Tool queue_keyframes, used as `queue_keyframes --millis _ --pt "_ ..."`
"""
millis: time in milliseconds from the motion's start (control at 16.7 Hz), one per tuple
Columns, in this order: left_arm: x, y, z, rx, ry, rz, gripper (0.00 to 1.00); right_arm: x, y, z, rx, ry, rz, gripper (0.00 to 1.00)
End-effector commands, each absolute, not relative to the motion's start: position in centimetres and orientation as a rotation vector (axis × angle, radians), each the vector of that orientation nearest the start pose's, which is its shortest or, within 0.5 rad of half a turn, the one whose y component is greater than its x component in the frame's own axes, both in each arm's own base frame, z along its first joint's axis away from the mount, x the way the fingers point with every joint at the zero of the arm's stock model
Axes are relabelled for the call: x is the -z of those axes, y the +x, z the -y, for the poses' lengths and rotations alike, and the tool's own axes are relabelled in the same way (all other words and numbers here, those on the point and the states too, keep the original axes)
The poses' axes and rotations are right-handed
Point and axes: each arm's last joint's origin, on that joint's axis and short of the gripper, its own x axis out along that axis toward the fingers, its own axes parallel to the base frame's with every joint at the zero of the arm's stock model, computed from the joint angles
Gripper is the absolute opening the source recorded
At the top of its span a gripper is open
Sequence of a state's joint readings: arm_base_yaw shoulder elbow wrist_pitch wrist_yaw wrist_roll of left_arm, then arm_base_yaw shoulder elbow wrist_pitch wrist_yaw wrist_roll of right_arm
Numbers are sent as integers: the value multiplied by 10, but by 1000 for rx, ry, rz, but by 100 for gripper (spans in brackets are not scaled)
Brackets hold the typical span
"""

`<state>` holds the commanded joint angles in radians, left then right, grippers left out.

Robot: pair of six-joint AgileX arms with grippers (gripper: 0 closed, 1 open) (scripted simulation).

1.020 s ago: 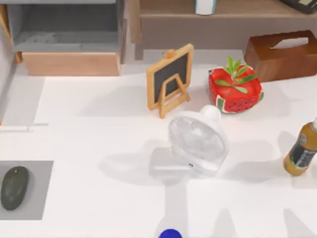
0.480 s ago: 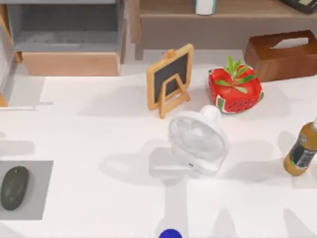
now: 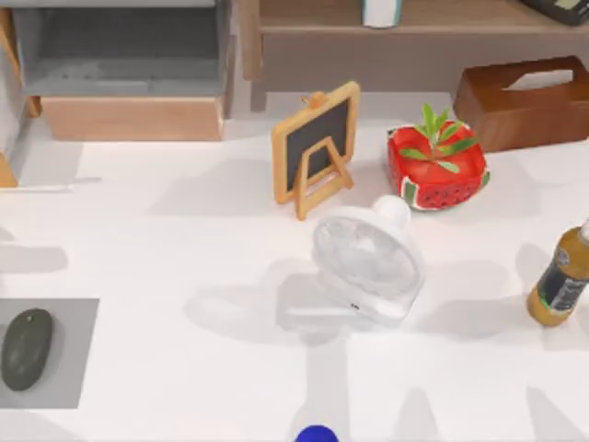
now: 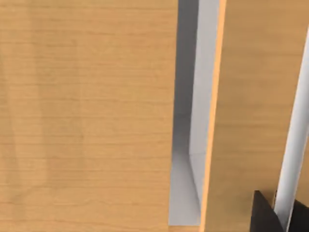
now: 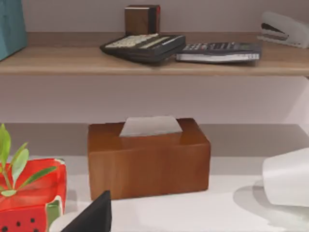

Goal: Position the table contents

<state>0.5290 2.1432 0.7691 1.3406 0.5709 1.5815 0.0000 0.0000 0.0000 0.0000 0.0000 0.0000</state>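
The dark grey-green mouse [image 3: 26, 348] lies on the grey mat [image 3: 69, 368] at the table's [image 3: 184, 276] left front. A white and teal boxy item [image 3: 380, 11] stands on the back shelf, and its teal side [image 5: 9, 24] appears in the right wrist view. My left gripper [image 4: 270, 220] is close against light wooden panels [image 4: 87, 116] with a grey gap between them. My right gripper [image 5: 91, 217] hangs low in front of the brown tissue box [image 5: 147, 157].
A small chalkboard easel [image 3: 316, 147], a white fan [image 3: 368, 262], a watermelon-pattern plant pot [image 3: 435, 166], a tissue box [image 3: 520, 101] and a bottle [image 3: 560, 281] stand on the table. A wooden cabinet [image 3: 129, 115] is at back left. Calculators [image 5: 145, 46] and a stapler [image 5: 285, 29] rest on the shelf.
The shadows and the thin line at the table's left edge have shifted toward the back. The mouse and the other objects have not moved.
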Motion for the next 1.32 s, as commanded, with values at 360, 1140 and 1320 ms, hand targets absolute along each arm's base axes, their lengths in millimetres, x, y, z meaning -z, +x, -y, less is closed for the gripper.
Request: queue_keyframes --millis 360,1140,1320 --pt "-90 375 -174 27 1552 -5 0 -160 106 1 0 0 0 100" --pt "-89 422 -174 29 1549 -9 0 -160 106 1 0 0 0 100" --pt "-90 438 -173 29 1548 -10 0 -160 106 1 0 0 0 100"
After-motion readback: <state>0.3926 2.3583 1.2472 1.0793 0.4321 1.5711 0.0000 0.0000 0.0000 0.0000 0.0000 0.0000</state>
